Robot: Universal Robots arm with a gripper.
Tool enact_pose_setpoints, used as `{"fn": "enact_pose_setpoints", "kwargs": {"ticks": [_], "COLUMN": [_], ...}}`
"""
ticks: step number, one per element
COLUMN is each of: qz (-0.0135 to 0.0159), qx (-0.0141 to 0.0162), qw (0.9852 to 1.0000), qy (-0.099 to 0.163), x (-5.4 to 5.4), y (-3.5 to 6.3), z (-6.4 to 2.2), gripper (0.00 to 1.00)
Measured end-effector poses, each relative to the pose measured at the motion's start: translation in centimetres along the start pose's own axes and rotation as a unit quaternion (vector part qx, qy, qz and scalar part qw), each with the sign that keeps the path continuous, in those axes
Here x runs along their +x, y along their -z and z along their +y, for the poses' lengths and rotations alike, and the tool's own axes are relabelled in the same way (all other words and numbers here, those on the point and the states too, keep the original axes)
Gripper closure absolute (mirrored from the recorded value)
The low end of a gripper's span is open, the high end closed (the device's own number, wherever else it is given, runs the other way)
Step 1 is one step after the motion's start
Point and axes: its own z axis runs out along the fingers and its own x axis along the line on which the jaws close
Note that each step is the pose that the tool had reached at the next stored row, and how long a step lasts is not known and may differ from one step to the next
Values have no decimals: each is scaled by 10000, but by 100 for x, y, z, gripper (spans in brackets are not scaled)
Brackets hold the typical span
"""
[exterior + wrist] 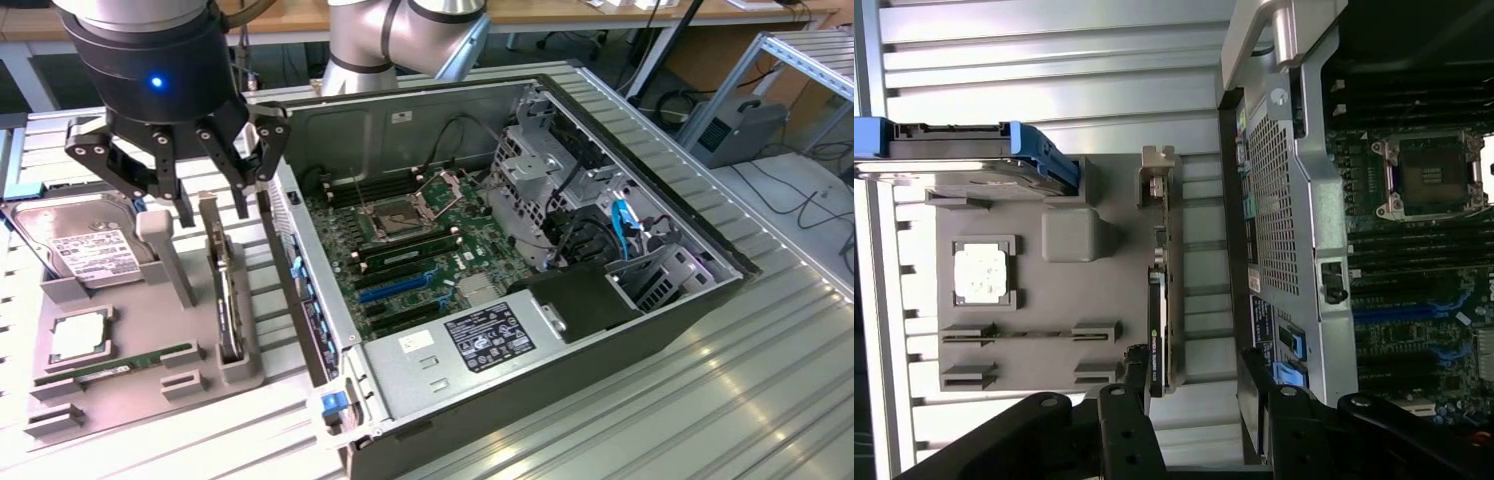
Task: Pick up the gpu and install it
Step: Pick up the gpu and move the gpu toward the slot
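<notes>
The grey tray (147, 385) holds a hard drive (87, 250), one corner hidden behind the gripper (200, 190), plus a CPU (80, 335) and a RAM stick (127, 365). The gpu (227, 290) stands edge-on at the tray's edge nearest the open computer case (400, 120), its faces hard to make out; the jaws are spread wide above it, gripping nothing

The gpu (227, 290) is a thin, flat card standing upright on its long edge in a slot of the grey tray (134, 385). It sits on the tray's side nearest the case (561, 400), just beside the case's outer wall and parallel to it, but outside the case. Grey blocks of the tray brace it at both ends. In the wrist view the gpu (1162, 300) appears edge-on as a narrow strip, with a silver bracket at one end and a dark cooler with a small green mark along the side facing the tray (1054, 300).
</notes>
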Motion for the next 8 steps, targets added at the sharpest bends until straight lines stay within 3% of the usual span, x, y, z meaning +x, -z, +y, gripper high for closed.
{"fn": "enact_pose_setpoints", "kwargs": {"ticks": [8], "qz": [0], "qx": [1], "qw": [10000], "qy": [0], "x": [0], "y": [-16], "z": [-1], "gripper": [52]}}
